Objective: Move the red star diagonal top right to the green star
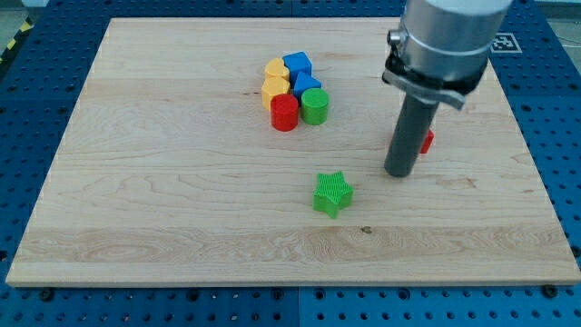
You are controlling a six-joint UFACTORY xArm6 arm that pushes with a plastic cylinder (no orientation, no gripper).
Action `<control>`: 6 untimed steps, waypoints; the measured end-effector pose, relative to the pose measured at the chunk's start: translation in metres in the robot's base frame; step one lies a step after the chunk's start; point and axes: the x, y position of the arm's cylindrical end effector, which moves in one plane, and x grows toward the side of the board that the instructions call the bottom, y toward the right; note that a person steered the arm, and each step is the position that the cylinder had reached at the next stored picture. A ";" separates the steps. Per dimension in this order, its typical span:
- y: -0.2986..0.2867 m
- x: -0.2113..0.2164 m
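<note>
The green star [332, 193] lies on the wooden board [163, 182], a little right of centre and toward the view's bottom. The red star [427, 141] is mostly hidden behind my rod; only a small red edge shows at the rod's right side. My tip [398, 173] rests on the board, right of and slightly above the green star, directly in front of the red star and seemingly touching it.
A tight cluster sits near the board's top centre: a blue block [297, 64], a second blue block [306, 84], two yellow blocks [276, 69] [274, 88], a red cylinder [284, 113] and a green cylinder [314, 106].
</note>
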 end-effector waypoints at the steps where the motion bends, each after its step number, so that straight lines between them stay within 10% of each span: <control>1: 0.046 0.010; 3: 0.075 -0.049; 6: 0.072 0.000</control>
